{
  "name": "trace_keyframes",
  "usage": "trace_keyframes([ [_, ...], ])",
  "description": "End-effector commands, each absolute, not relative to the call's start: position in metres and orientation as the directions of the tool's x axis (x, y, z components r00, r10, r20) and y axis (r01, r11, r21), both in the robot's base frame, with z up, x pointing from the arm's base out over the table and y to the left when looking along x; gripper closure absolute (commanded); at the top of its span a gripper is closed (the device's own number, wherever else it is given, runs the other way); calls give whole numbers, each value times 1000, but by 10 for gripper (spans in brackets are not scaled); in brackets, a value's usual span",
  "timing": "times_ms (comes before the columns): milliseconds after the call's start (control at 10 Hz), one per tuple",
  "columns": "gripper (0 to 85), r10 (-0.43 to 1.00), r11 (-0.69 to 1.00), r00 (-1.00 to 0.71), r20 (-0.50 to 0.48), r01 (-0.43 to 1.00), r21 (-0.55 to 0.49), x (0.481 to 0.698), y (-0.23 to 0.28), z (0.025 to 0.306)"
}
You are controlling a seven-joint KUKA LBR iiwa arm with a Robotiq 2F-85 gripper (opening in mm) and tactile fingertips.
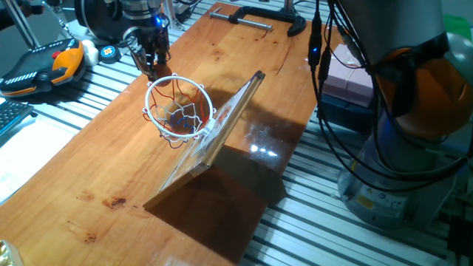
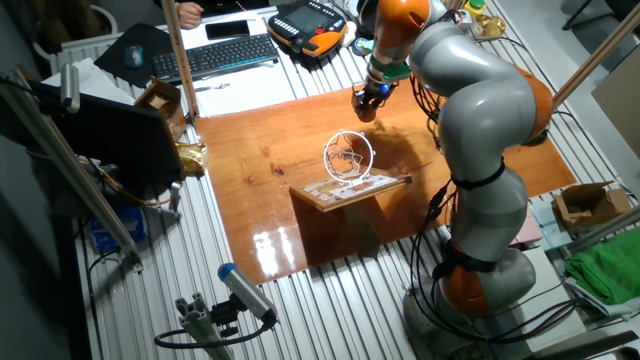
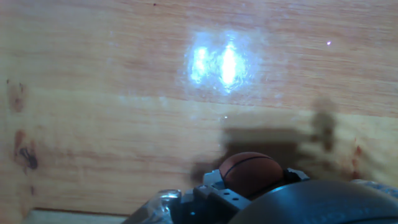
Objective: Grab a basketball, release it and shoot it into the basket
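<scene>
The gripper (image 1: 153, 65) is closed on the basketball (image 3: 251, 175), apparently just beside the basket (image 1: 179, 108) rim, not above it. Released here, the ball may fall on the table (image 1: 96, 162).

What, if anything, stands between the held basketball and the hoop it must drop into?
Nothing visible. The pincer holds the basketball just beside the basket; only open air shows between ball and rim, and the backboard stands on the far side.
</scene>
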State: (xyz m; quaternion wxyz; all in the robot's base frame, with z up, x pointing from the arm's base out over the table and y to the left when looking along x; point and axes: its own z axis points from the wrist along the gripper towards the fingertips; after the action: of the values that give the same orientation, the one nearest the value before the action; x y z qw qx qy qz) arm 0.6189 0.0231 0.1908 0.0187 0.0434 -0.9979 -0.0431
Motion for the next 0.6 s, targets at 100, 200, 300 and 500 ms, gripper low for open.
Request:
trace_keyframes([
  [100, 843, -43, 996, -997, 62, -37, 85, 608, 49, 214],
  [200, 843, -23, 997, -997, 78, -18, 75, 601, 60, 226],
  [300, 843, -4, 997, -996, 93, 4, 82, 594, 67, 238],
  [500, 843, 15, 996, -993, 121, 25, 84, 580, 70, 260],
])
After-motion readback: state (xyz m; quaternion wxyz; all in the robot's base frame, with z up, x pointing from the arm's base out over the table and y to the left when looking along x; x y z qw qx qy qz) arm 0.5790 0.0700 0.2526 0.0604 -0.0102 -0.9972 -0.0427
